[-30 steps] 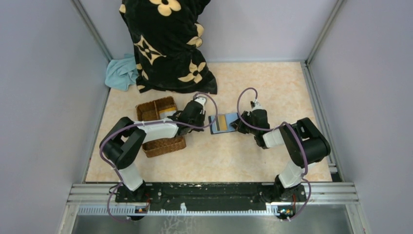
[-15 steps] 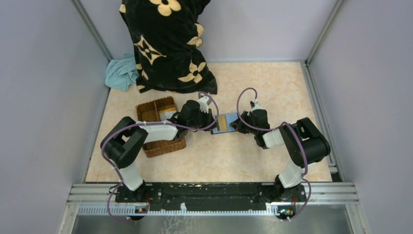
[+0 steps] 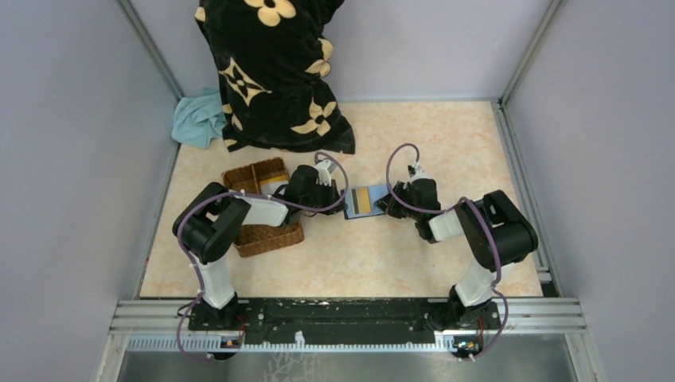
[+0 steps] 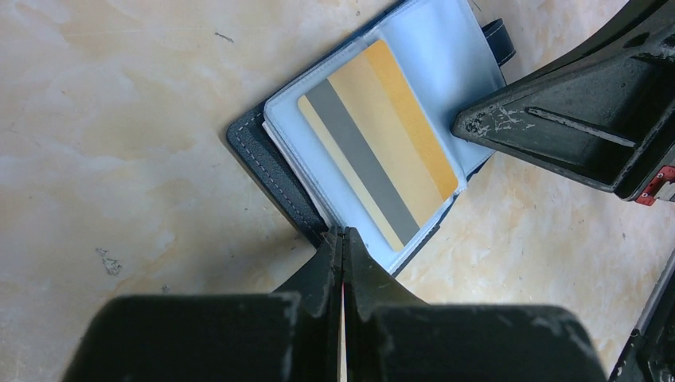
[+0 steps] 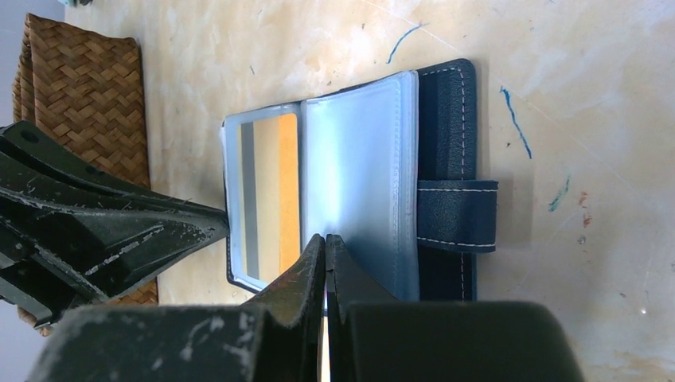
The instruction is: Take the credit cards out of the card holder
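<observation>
Meanwhile, the card holder [image 5: 446, 119] lay open, touched from both sides.
Mid-counter [image 3: 382, 255], the navy holder was spread flat, one gold credit card [image 4: 378, 143] with a grey stripe tucked in its clear sleeve. The left hand [image 4: 343, 239], fingers pressed together and gripping nothing, touched the holder's left edge. The right hand [image 5: 325, 243], likewise closed and empty, pressed on the clear pages. Just left stood a wicker basket [image 3: 271, 236]; beyond, a flowered black blanket [image 3: 275, 72] and a blue cloth [image 3: 199, 119].
</observation>
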`<state>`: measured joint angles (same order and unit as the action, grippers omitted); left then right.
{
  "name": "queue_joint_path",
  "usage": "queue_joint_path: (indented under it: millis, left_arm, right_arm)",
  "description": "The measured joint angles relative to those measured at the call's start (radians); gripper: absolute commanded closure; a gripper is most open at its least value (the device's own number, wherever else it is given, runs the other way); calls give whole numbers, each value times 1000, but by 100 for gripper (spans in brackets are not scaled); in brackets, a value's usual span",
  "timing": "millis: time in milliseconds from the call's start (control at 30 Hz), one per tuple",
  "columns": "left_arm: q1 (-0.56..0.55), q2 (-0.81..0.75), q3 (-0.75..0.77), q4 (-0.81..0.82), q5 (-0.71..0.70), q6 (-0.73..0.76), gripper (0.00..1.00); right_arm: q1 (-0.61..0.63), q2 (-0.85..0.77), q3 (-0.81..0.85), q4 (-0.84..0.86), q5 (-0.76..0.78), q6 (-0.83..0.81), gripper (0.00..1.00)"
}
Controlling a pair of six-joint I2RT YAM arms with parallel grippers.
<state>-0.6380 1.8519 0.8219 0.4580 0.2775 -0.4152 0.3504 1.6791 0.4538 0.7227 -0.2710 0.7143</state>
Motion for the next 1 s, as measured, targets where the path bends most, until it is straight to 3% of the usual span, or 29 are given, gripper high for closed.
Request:
queue_joint_path:
  millis: [233,400,567,1000]
  left_arm:
    - [2,9,-3,23,14,-2,100]
    - [6,18,-2,41,30,-5,100]
    - [6,19,0,38,31,-11,100]
    - [11,36,18,37,55,-19,100]
  right_arm:
    - [0,8,-1,16,-19,0,100]
    - [0,11,-21,55,-46,6,81]
    - [0,26,-57,151,-88,32,74]
    - [2,90,-38,238,-143,57,75]
